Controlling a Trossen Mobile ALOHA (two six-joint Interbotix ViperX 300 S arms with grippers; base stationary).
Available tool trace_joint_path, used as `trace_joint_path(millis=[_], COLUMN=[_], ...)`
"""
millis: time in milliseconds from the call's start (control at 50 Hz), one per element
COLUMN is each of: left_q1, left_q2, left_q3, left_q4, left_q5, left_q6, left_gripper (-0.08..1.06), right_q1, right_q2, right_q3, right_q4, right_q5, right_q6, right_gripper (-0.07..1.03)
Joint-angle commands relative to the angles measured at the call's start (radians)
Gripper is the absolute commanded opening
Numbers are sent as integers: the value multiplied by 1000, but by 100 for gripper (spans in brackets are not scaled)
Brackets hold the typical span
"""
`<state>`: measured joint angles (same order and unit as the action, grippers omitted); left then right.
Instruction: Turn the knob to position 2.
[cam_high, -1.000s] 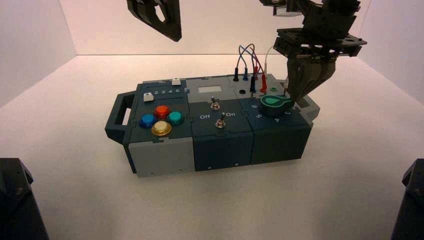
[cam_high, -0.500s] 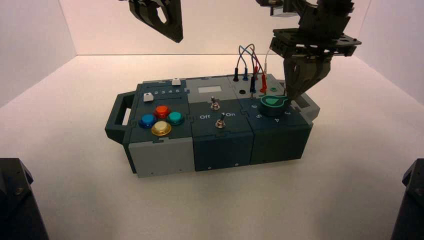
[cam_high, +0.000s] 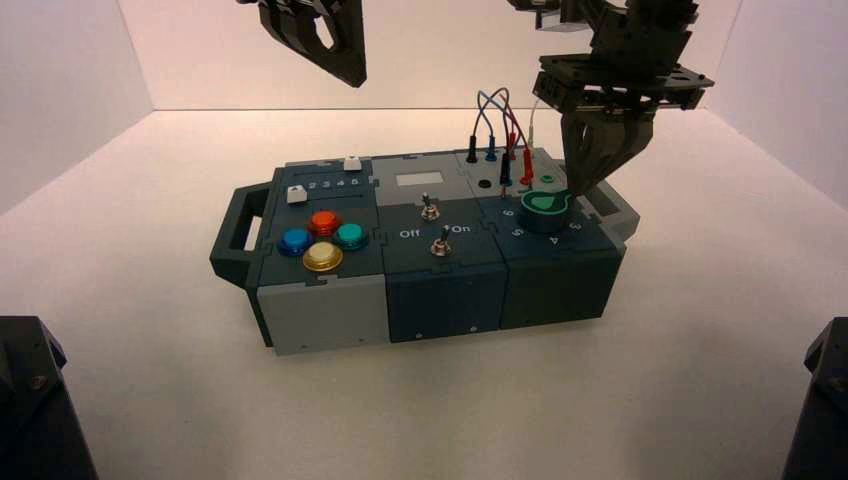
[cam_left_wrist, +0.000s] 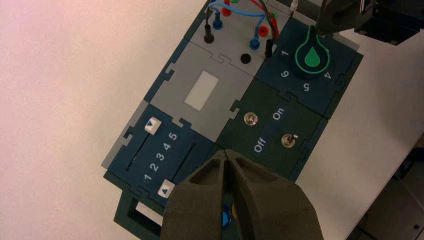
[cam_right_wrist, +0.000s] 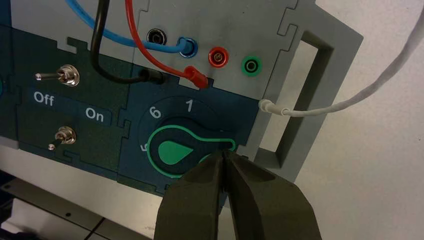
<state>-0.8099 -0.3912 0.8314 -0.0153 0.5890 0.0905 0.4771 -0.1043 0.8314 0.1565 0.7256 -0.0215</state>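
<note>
Though shut, right pincer (cam_right_wrist: 225, 153) at knob (cam_right_wrist: 172, 151)

4 round buttons (cam_high: 323, 222), 2 white sliders (cam_left_wrist: 153, 125) – 2 toggle switches (cam_left_wrist: 251, 118), 1 knob (cam_right_wrist: 175, 152) – 4 wires (cam_right_wrist: 115, 39)
</note>
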Motion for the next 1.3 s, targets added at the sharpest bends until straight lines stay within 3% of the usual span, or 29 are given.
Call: trace_joint_path(millis=[20,860,1300], left_q1=[-2,3,57], left_q2=[-8,-11,-43], left_q3=[-23,-17,2], left_q4=[2,3,9], left_q5=[-9,-11,-11], left_q6=[8,12,11], left_gripper=[-3,-3,-3], right_q1=[0,0,0], right_q2=[-3,-20,-201], right_q3=[-15,-29,25], right_q4=[0,-2,-29], right_q5=[0,15,98], right_q6=[-3,-9,-17], right_gripper=[-2,-2,-2])
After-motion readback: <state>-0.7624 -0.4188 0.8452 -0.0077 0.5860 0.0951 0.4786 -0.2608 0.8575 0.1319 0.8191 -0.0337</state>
